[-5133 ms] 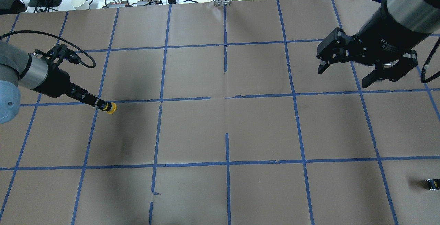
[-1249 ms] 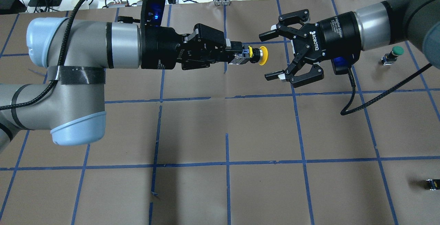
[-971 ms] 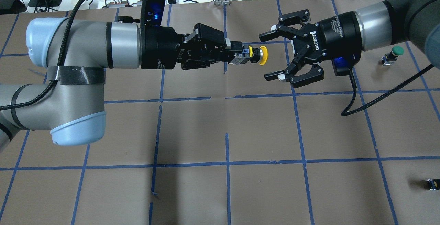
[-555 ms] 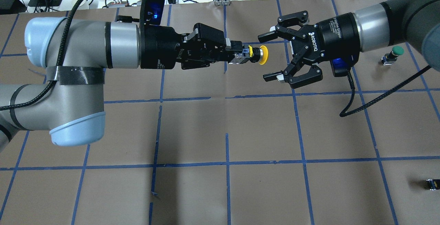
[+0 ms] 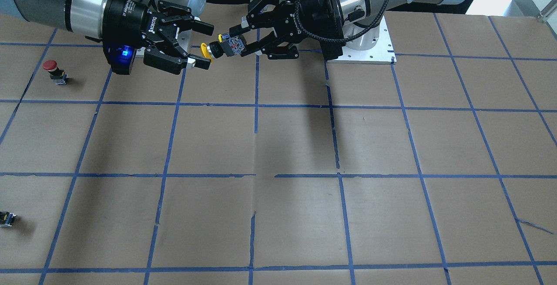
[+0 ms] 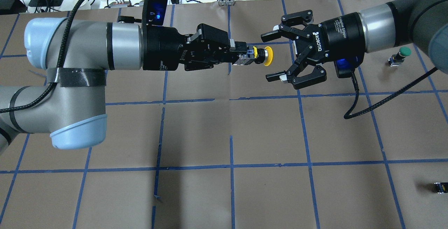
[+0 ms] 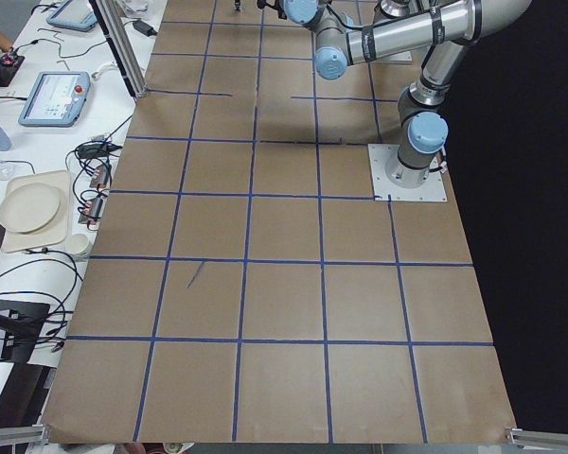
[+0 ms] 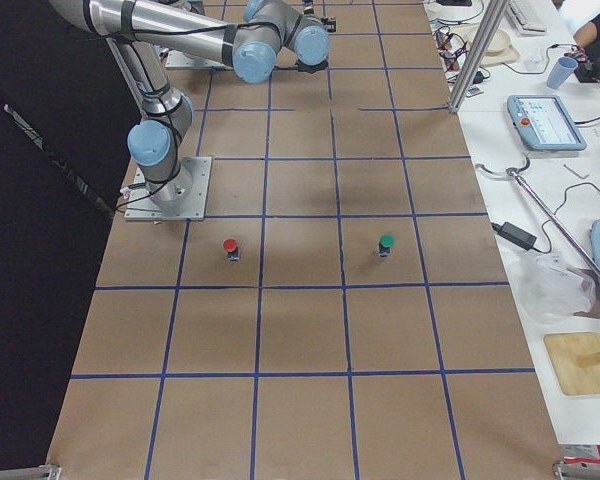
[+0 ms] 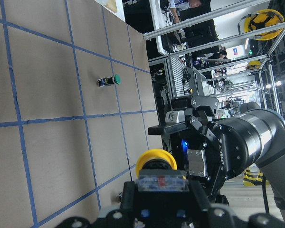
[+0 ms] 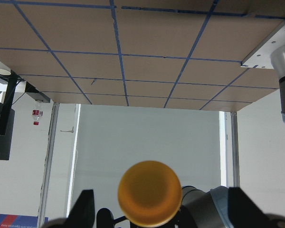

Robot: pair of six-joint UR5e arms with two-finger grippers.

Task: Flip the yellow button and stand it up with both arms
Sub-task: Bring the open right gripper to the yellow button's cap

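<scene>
The brown-papered table (image 6: 196,134) is gridded in blue tape; above it the yellow button (image 6: 267,56) hangs in mid-air, lying sideways with its cap toward the right arm; the left gripper (image 6: 244,57) is clamped on its blocky body; the right gripper (image 6: 270,57) is spread wide, its fingers flanking the cap without touching; the lift looks done; handover, flip and standing remain.

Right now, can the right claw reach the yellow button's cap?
Probably yes. The right claw is open and faces the yellow button cap-on with nothing between; the left claw holds only its body.
</scene>
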